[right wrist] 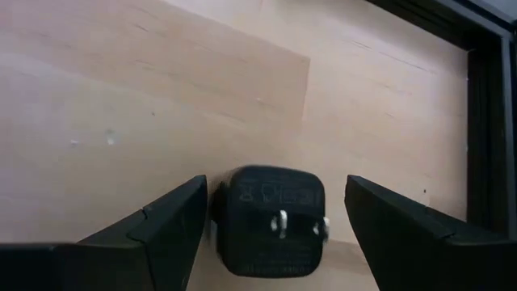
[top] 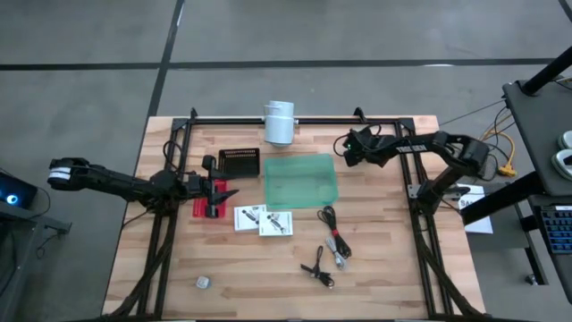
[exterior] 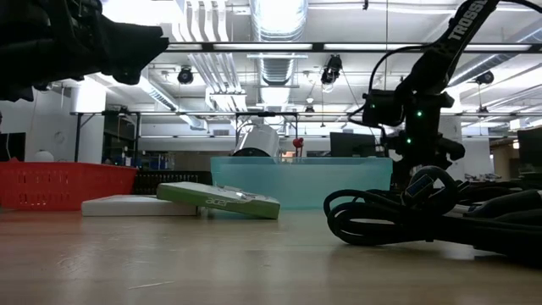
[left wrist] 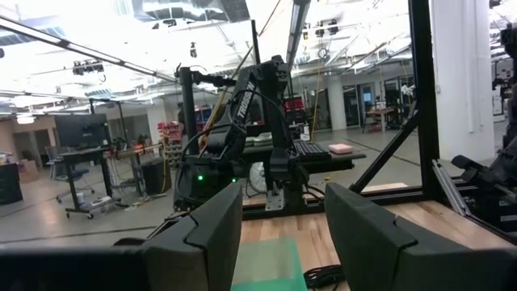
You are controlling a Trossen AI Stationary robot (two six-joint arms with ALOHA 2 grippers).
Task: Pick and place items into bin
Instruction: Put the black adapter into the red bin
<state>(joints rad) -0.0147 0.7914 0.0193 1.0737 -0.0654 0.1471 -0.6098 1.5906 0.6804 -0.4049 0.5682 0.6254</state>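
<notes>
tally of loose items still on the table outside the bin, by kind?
White printed cards: 2
Black cable bundles: 2, the second nearer the table's front
Small grey ball: 1
Black plug adapter: 1, between the right gripper's open fingers
Grey-white cable bundle: 1
Total: 7
The green bin looks empty.

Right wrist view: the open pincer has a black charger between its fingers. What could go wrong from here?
1. The charger sits off-centre, nearly against one finger of the right pincer; closing may push or twist it.
2. The black frame rail is close; a drift could hit it.
The left pincer waits open at the table's left.
</notes>
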